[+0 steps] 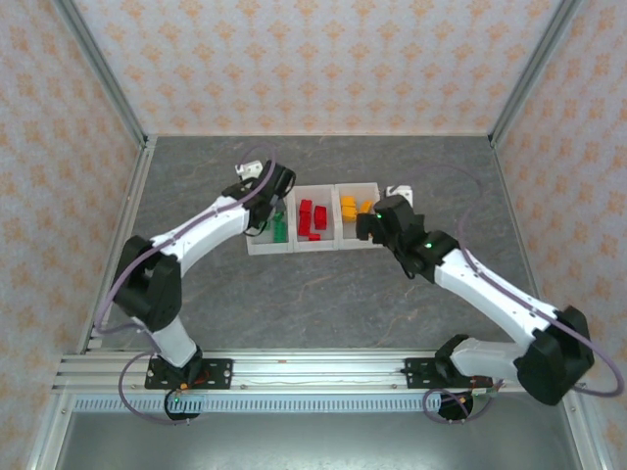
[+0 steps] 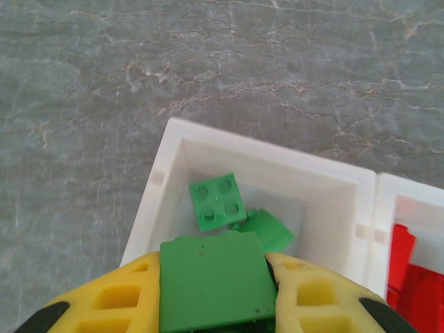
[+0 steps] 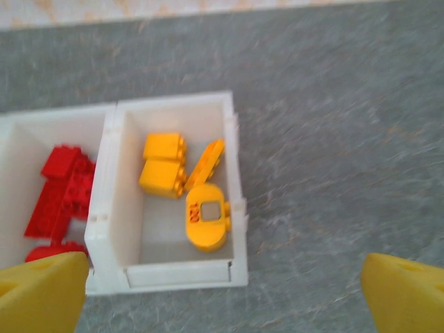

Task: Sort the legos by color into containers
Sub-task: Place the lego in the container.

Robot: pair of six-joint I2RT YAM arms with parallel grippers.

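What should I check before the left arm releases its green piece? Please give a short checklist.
1. Left gripper shut on the green plate: ok.
2. Left bin under it holds green bricks: ok.
3. Plate fully inside the bin's near rim: cannot tell, the fingers hide it.
4. Right gripper open, holding nothing: ok.
5. Red bricks and orange-yellow bricks in separate bins: ok.
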